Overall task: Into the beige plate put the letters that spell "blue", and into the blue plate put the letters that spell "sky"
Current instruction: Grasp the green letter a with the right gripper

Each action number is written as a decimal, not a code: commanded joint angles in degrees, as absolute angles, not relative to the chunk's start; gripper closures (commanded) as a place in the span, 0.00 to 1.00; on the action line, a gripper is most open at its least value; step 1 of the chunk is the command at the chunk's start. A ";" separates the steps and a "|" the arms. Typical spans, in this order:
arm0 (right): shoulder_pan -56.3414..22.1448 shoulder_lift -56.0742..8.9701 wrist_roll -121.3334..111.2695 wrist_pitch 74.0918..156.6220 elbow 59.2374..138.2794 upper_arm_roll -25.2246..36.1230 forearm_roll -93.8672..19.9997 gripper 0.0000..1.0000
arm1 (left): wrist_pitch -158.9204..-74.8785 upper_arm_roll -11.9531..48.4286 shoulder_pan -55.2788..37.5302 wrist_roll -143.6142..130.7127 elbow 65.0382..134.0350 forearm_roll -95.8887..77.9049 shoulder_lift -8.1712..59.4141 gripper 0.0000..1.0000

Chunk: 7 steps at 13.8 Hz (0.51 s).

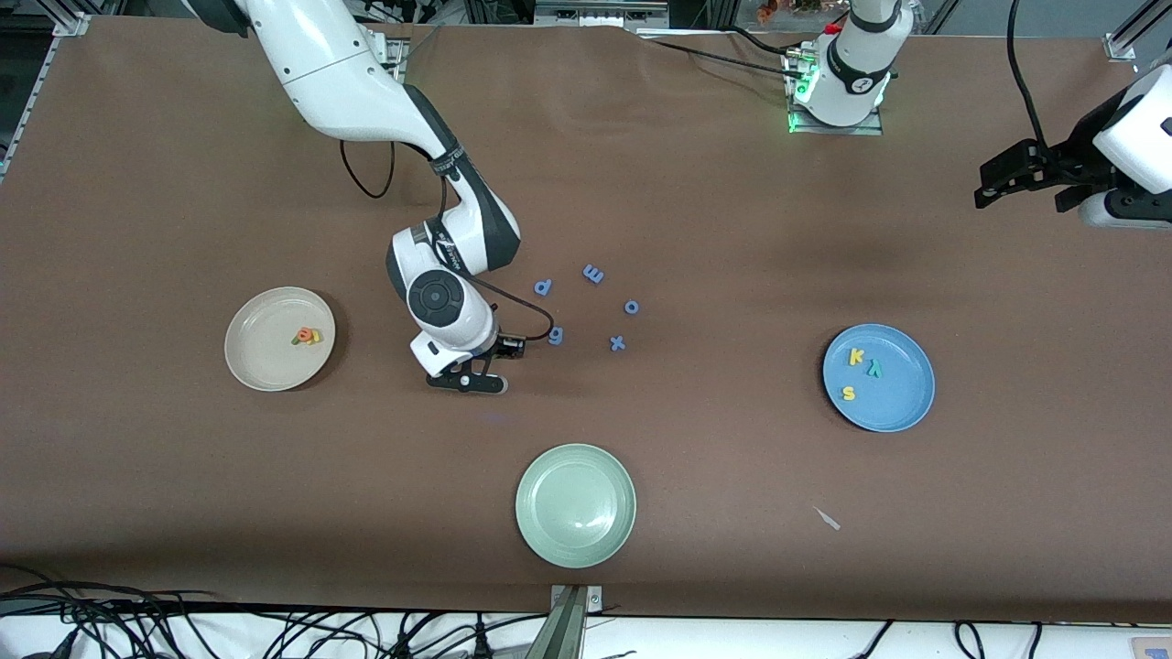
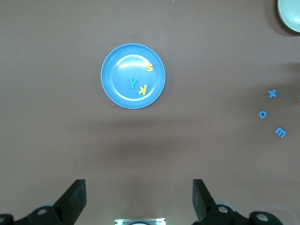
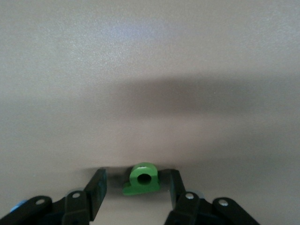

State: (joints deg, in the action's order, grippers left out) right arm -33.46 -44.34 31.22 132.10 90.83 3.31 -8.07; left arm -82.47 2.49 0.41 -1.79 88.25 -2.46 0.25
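Front view: my right claw point(image 1: 476, 377) is low on the table, between the beige plate point(image 1: 279, 339) and the blue letters; the left claw point(image 1: 1025, 174) waits spread. Right wrist view: the green b point(image 3: 142, 180) lies between my part-spread fingers point(image 3: 97, 191). Squeeze evenly, lift straight.

Front camera looks down high across the table; left wrist camera shares its blue plate point(image 2: 133, 76).
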 commanded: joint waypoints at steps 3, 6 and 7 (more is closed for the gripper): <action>-33.57 -45.09 31.03 132.01 90.87 3.16 -8.53 0.58 | -81.04 2.64 0.00 -2.20 86.04 -3.34 1.41 0.00; -33.57 -45.09 30.76 132.01 91.05 3.16 -8.53 0.64 | -80.95 2.90 -0.09 -2.20 86.04 -2.90 1.41 0.00; -33.57 -45.09 30.76 132.01 91.05 3.16 -8.53 0.66 | -80.95 2.99 -0.09 -2.20 86.04 -2.73 1.49 0.00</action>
State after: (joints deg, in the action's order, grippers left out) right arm -33.44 -44.26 31.19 131.79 90.82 3.39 -8.04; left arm -82.43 2.93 0.15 -1.79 88.16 -2.46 0.48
